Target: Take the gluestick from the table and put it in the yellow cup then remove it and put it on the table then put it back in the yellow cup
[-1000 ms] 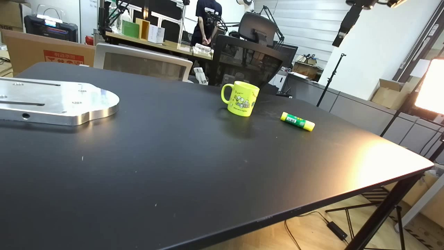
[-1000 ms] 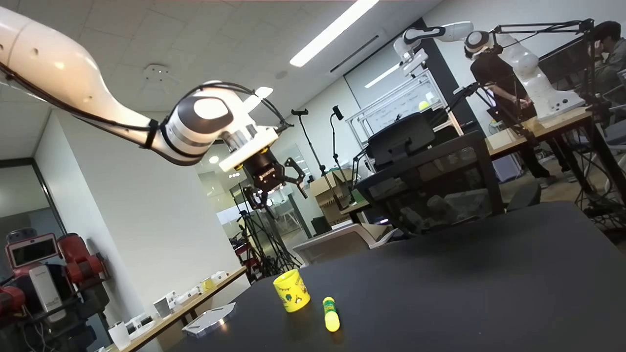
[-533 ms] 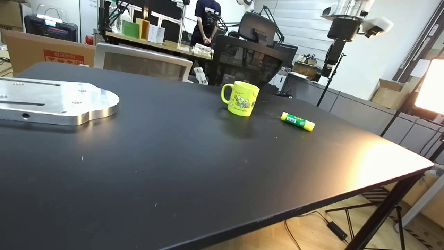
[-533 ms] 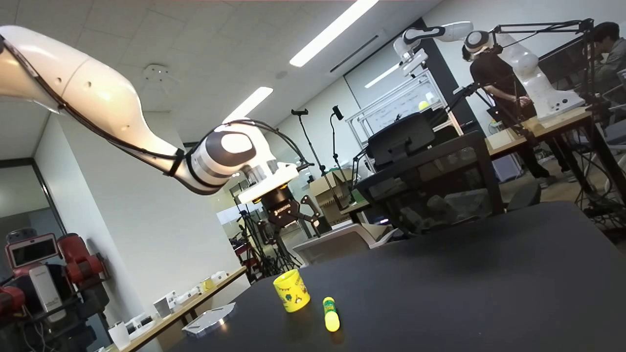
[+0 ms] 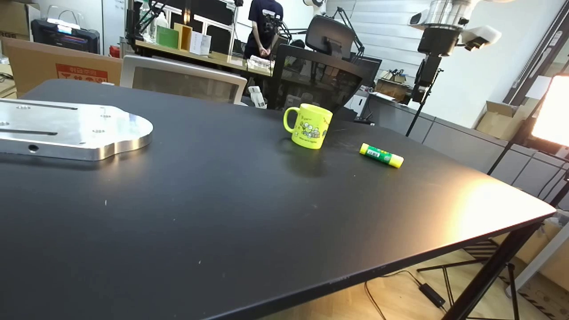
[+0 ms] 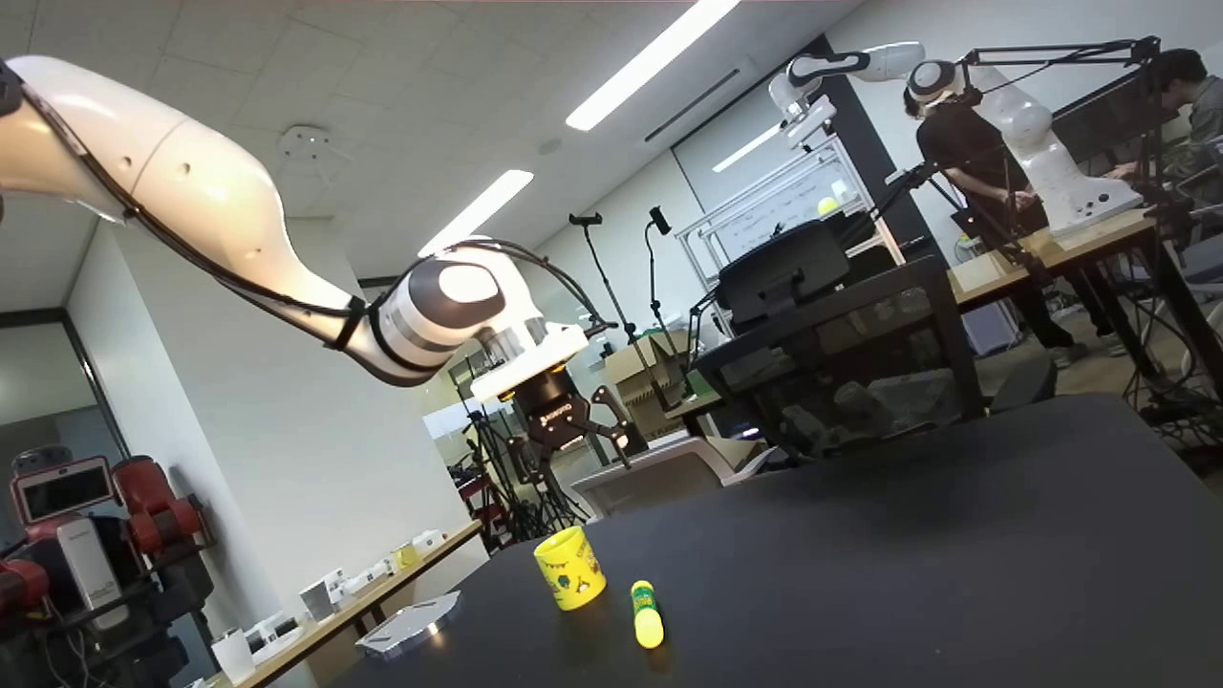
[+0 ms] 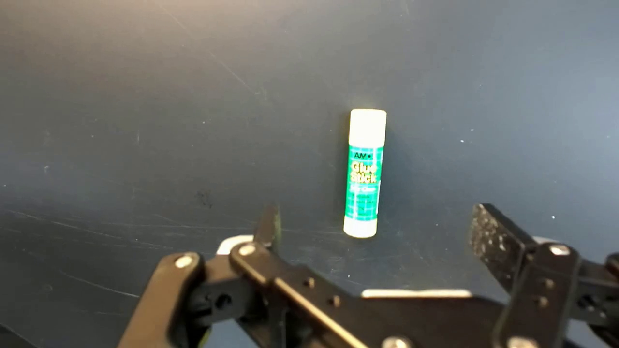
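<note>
The gluestick, green with yellow ends, lies on its side on the dark table; it shows in both exterior views [image 5: 381,155] [image 6: 646,614] and in the wrist view [image 7: 363,183]. The yellow cup, a printed mug with a handle, stands upright near it in both exterior views [image 5: 310,126] [image 6: 570,570]; it is out of the wrist view. My gripper [image 7: 378,225] is open and empty, its fingers wide apart, with the gluestick below and ahead of the gap. In both exterior views the gripper [image 5: 418,96] [image 6: 581,466] hangs well above the table, pointing down.
The dark table [image 5: 200,222] has a thick metal plate [image 5: 75,129] on it, also seen in an exterior view [image 6: 409,623]. A black mesh chair [image 5: 318,73] and a pale-framed chair [image 5: 182,80] stand at the table's edge. A bright lamp [image 5: 551,111] stands beyond the table corner.
My gripper has come down towards the table, mostly in the first half second, and only slightly since. It stays open. The gluestick and cup have not moved.
</note>
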